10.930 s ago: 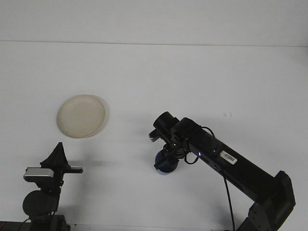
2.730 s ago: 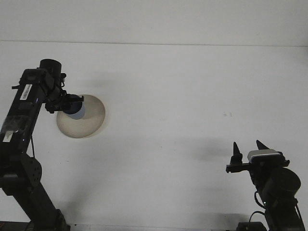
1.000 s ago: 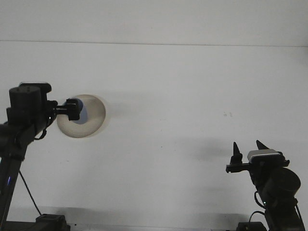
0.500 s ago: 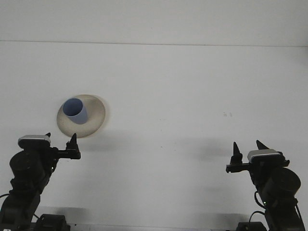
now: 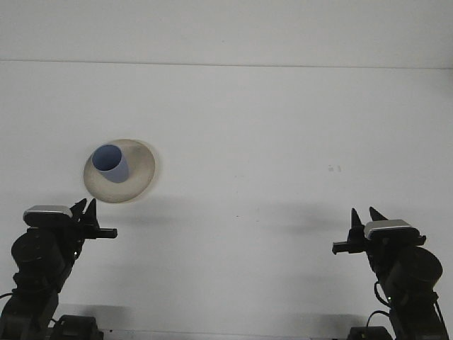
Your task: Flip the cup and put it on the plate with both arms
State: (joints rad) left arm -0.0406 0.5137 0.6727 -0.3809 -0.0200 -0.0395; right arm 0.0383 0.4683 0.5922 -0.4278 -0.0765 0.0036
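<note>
The small blue plastic cup [image 5: 110,162] stands mouth-up on the round cream plate [image 5: 140,167] near the white table's [image 5: 283,142] left edge. The placing looks done, so both arms should stay low and well clear. The left gripper [image 5: 83,210], jaws apart and empty, has drawn back since a moment ago; the right gripper [image 5: 362,216], jaws apart, has partly closed.
</note>
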